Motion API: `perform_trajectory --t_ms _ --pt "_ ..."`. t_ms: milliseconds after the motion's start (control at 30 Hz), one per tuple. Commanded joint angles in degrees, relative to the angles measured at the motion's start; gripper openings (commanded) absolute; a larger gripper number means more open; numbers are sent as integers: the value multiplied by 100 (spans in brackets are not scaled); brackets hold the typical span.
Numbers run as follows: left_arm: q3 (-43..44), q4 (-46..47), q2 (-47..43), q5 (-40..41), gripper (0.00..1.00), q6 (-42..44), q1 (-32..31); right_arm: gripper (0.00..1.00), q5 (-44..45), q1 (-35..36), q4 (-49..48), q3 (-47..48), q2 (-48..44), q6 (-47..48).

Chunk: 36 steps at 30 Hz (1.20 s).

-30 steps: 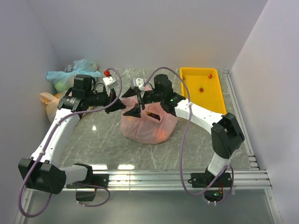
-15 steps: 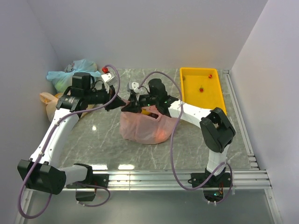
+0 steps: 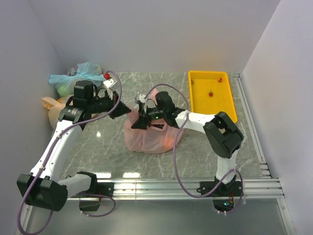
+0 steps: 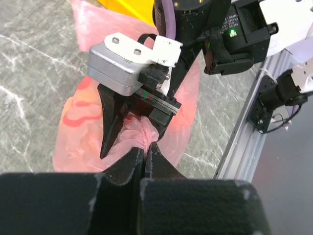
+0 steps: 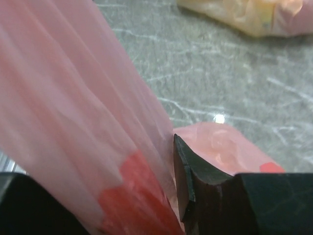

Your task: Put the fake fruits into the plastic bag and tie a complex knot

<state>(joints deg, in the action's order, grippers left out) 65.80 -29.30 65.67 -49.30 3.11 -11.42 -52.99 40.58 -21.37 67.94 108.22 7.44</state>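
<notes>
The salmon-pink plastic bag (image 3: 151,136) lies bulging in the middle of the marble table, its top drawn up and left into a twisted strand. My left gripper (image 4: 145,148) is shut on that strand (image 4: 137,132). My right gripper (image 3: 139,120) sits right against the left one, its two black fingers (image 4: 110,128) standing apart on either side of the same strand. In the right wrist view, stretched pink plastic (image 5: 83,112) fills the gap and brushes the right-hand finger (image 5: 193,178). The fake fruits inside the bag show only as a faint orange patch (image 3: 160,128).
A yellow tray (image 3: 198,93) at the back right holds two small red things (image 3: 211,92). A blue-green tied bag (image 3: 73,78) and a peach-orange tied bag (image 3: 50,105) lie at the back left. An aluminium rail (image 3: 186,185) runs along the near edge.
The right gripper has moved down to the bag's top, its wide-open fingers closing partway. The bag has been dragged slightly left. The left gripper stayed shut.
</notes>
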Motion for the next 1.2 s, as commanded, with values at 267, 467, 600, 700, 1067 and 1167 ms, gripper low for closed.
perform_trajectory --t_ms 267,467,600,700,1067,1167 --pt "-287 971 -704 -1 23 -610 184 0 44 -147 458 -19 261 -137" --pt "-1270 1049 -1581 351 69 -523 535 0 -150 -129 440 61 103 -296" --pt "-2174 1374 -1944 324 80 -540 536 0 -141 -138 335 -26 -20 -384" --pt "-2623 1988 -1874 394 90 -987 536 0 -98 -129 256 -105 -170 -506" --pt "-3311 5344 -610 852 88 -2991 79 5 52 -41 -140 -220 -170 -735" --pt "-3240 5803 -214 843 76 -3308 -53 7 96 -32 -192 -238 -162 -902"
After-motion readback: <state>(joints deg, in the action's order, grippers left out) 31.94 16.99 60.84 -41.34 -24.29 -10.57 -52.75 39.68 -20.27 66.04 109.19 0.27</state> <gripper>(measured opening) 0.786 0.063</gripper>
